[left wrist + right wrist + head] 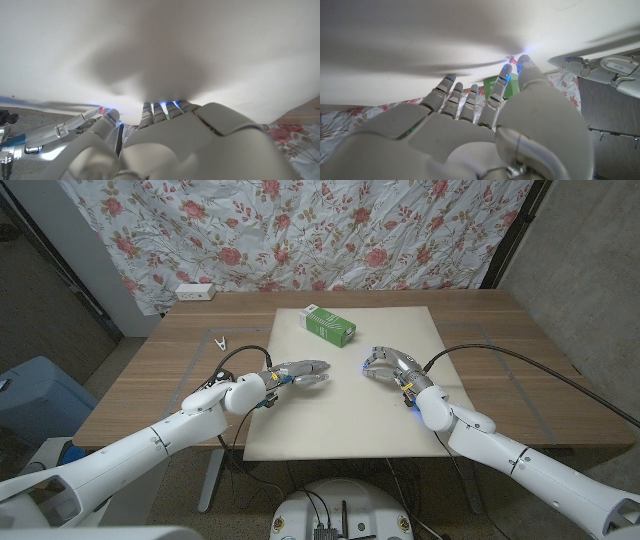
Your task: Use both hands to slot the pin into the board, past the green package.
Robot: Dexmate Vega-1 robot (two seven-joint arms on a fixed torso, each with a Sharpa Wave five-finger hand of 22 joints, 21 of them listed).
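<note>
A white board (pixel 340 395) lies across the middle of the wooden table. The green package (pixel 330 325) lies at the board's far edge and shows past my right hand's fingers (pixel 495 86). My right hand (pixel 388 365) is low over the board's centre. Its thumb and a fingertip pinch a tiny pink pin (pixel 512 59) against the board. The pin (pixel 101 109) also shows at that hand's tips in the left wrist view. My left hand (pixel 300 373) reaches in from the left, about a hand's width from the right hand. It holds nothing, and its fingertips (pixel 160 107) are down at the board.
A small white clip (pixel 222 340) lies on the bare wood left of the board. A white box (pixel 194 291) stands at the table's far left edge, in front of a floral curtain. A blue bin (pixel 40 395) stands on the floor to the left.
</note>
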